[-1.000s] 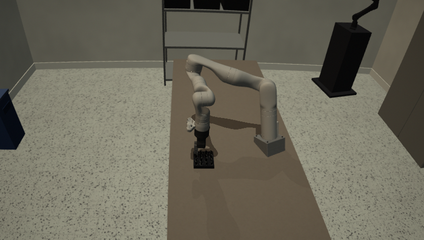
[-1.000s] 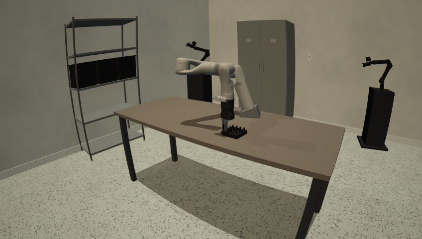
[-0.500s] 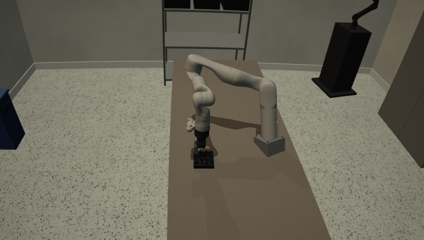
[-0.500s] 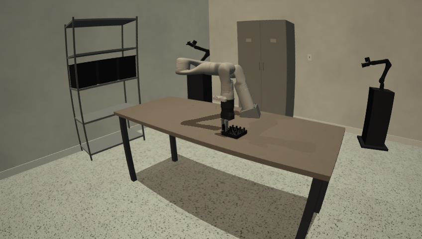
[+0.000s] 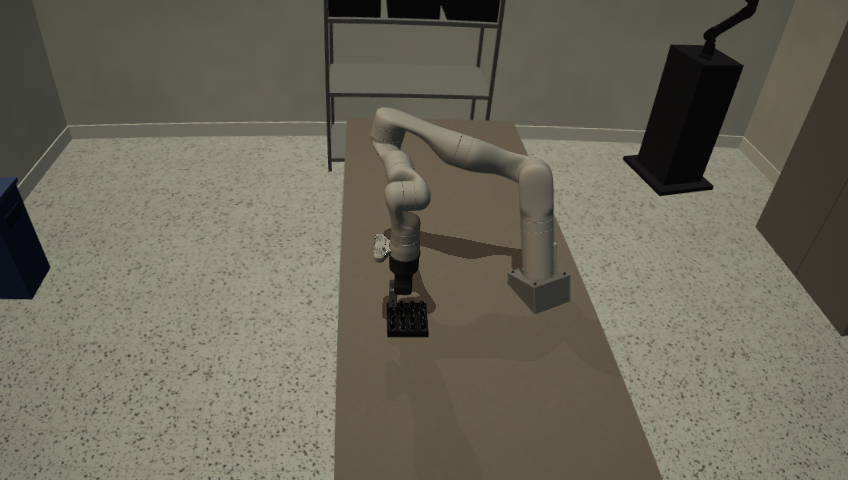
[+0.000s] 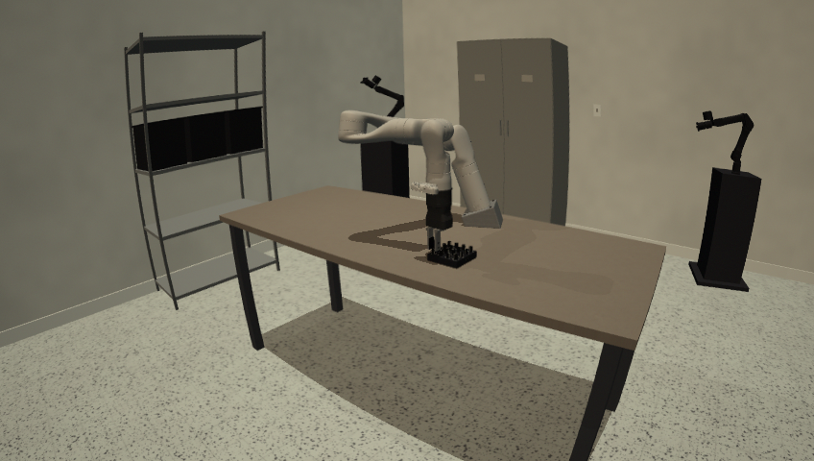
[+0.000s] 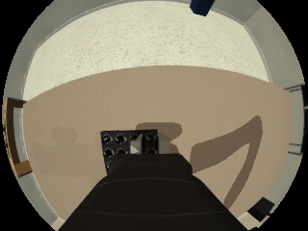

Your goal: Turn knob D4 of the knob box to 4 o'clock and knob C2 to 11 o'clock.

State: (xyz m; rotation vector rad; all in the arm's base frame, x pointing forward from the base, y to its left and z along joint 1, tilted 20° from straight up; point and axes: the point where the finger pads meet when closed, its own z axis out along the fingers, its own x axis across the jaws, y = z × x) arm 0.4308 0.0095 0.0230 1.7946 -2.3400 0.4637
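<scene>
Nearest the wrist camera, the dark body of our gripper (image 5: pixel 392 303) (image 6: pixel 434 248) (image 7: pixel 150 146) hides a good part of the knob box (image 5: pixel 407 333) (image 6: pixel 457 263) (image 7: pixel 114 145). Our fingers point down at one corner of the box, and most of the knobs lie off to one side of them. The box sits flat on the bench (image 5: pixel 505 404) (image 6: pixel 542 274) (image 7: pixel 72 96), directly below and beside the gripper.

The gripper stands partly open, fairly narrow, its two fingers apart. From the wrist they seem to straddle a corner knob, but we cannot tell whether either pad touches it, and we see no sure grip. The printed names and the socket are too small or hidden to read, so we cannot say that this corner is D4, nor where its white line points.

We judge the step in hand to be fitting the fingers around one knob. To do it well, we should confirm the name, centre our wrist axis over the knob's own axis, and keep both fingers clear of the neighbours before closing gently. Then we would turn slowly about that axis, never across the gap, without pressing down or dragging the box sideways. An off-centre turn could shift the box or nudge another knob off its mark. After release, lifting straight up is safest.

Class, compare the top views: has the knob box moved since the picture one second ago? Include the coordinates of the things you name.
No. The knob box (image 5: pixel 407 333) (image 6: pixel 442 261) (image 7: pixel 114 145) shows no visible shift against the arm's base (image 5: pixel 553 291) (image 6: pixel 494 220) in the top view.
</scene>
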